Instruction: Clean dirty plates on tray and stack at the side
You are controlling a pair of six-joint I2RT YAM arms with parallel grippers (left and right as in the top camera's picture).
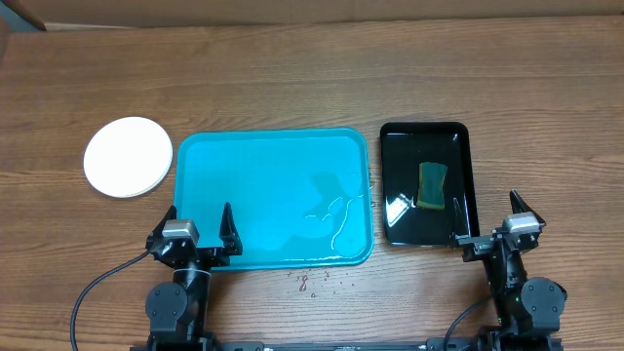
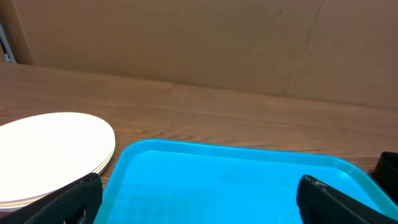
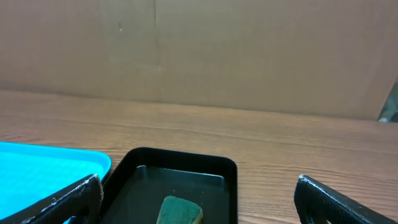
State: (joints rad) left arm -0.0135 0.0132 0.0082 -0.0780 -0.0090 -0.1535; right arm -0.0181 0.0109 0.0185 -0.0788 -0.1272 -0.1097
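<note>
Plates (image 1: 128, 157) stacked left of tray (image 1: 253, 185), perhaps three, left gripper (image 1: 200, 211) and right gripper (image 1: 486, 206) wide, empty

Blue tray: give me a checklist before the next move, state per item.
1. No plates left on the blue tray: ok, only wet streaks show.
2. Plates stacked on the table, left of the tray: ok.
3. All three in the stack: cannot tell; the left wrist view shows layered rims, but not how many.
4. Sponge lying in the black tray: ok.
5. Left gripper and right gripper open and empty: ok.
6. Table in front of the tray clean: not ok, small reddish specks there.
</note>
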